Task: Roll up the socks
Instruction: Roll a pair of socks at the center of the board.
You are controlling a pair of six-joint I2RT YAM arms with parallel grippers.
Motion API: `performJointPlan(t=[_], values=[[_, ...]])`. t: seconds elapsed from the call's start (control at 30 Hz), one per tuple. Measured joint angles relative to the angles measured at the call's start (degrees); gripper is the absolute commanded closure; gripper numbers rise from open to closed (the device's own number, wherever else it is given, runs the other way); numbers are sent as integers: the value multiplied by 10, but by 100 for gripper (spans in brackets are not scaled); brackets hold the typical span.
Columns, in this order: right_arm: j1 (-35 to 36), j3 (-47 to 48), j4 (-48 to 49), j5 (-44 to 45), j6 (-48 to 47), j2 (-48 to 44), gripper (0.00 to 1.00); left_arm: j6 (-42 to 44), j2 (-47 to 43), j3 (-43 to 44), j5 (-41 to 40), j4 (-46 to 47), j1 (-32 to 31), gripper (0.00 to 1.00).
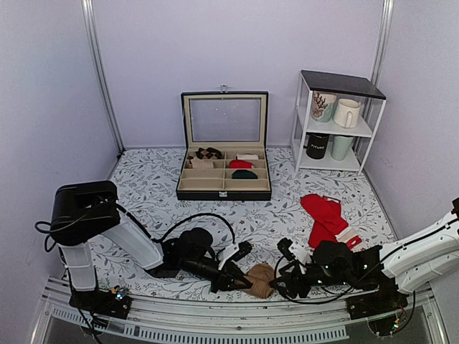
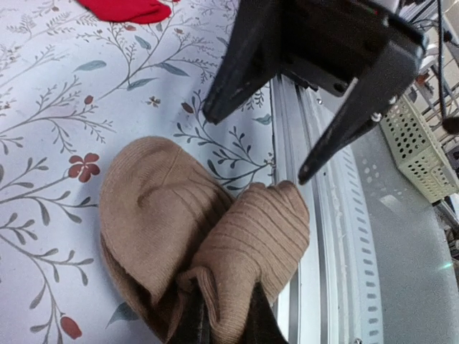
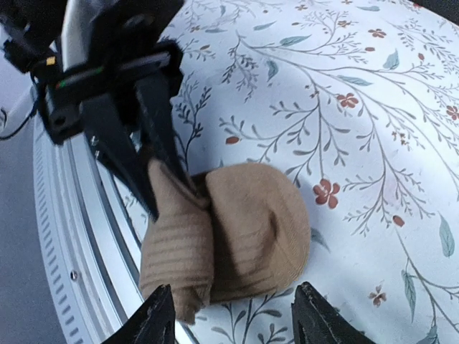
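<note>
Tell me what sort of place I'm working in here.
Probably a staged robot test cell, not a home: bare walls with metal frame posts, a floral-covered table, and props such as a compartment box, a mug shelf and tan socks.

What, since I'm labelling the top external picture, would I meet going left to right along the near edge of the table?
left arm → left fingers → tan socks → right fingers → right arm
</note>
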Motion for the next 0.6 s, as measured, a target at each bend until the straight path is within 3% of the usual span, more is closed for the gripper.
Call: performJointPlan(t=[0.23,0.6], values=[[80,-12,12,61,-52,-5,35,-23,9,7,34,0,15,100],[100,50,43,83,-82,100,34,-27,16,21,56,-17,22,100]])
